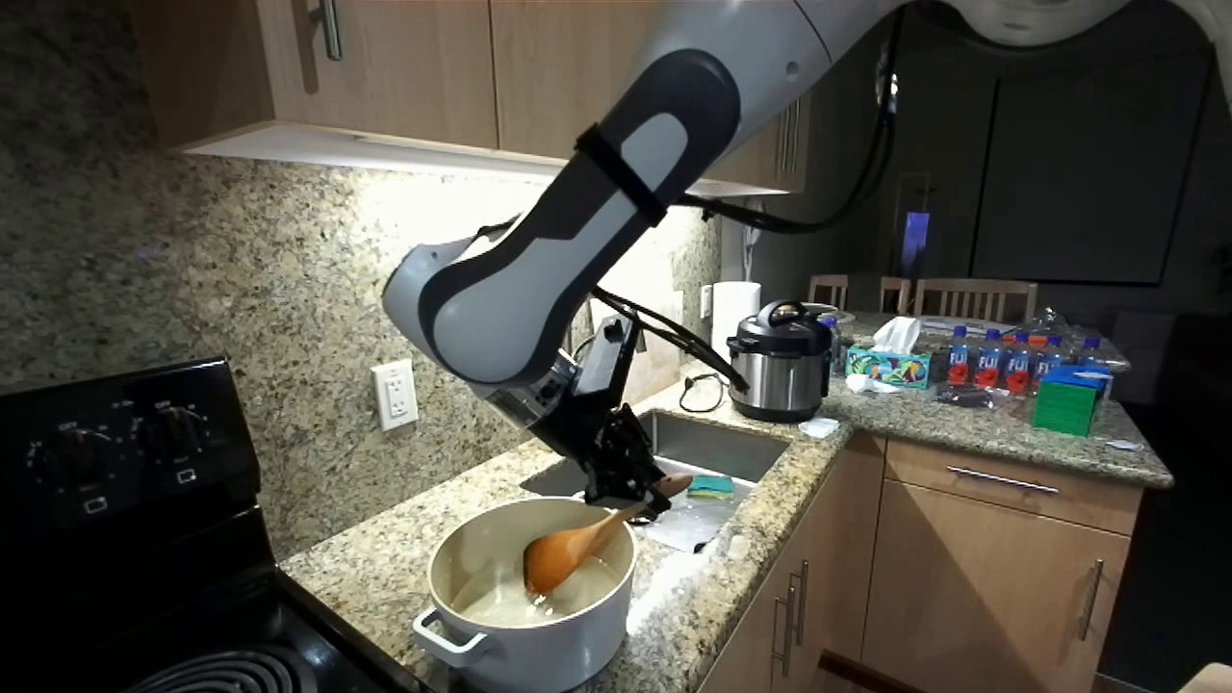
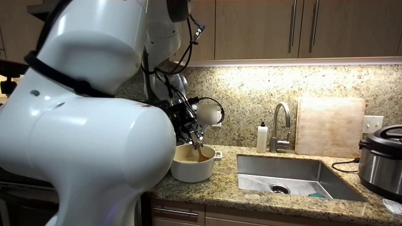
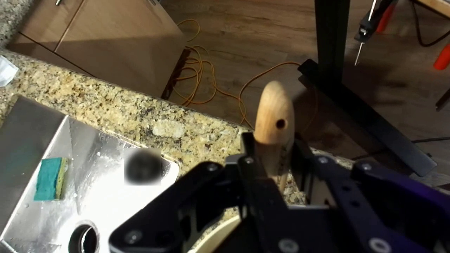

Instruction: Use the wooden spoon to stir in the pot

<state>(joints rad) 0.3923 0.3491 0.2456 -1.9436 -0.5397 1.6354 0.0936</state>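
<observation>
The cream-white pot (image 1: 568,653) stands on the granite counter beside the stove, with pale, shiny liquid in it. It also shows in an exterior view (image 2: 192,173), and part of its rim is in the wrist view (image 3: 220,232). My gripper (image 1: 647,499) is shut on the handle of the wooden spoon (image 1: 558,560), above the pot's sink-side rim. The spoon is tilted, its bowl down inside the pot; its lower edge is at or close to the liquid, and I cannot tell which. In the wrist view the handle's end with its hole (image 3: 274,112) sticks out past the fingertips (image 3: 276,154).
The steel sink (image 2: 279,163) with a green sponge (image 1: 710,486) lies beside the pot. The black stove (image 1: 221,664) is on its opposite side. A soap bottle (image 2: 262,138), faucet (image 2: 276,125) and steel-and-black cooker (image 1: 782,371) stand farther along. Cabinets (image 1: 385,77) hang above.
</observation>
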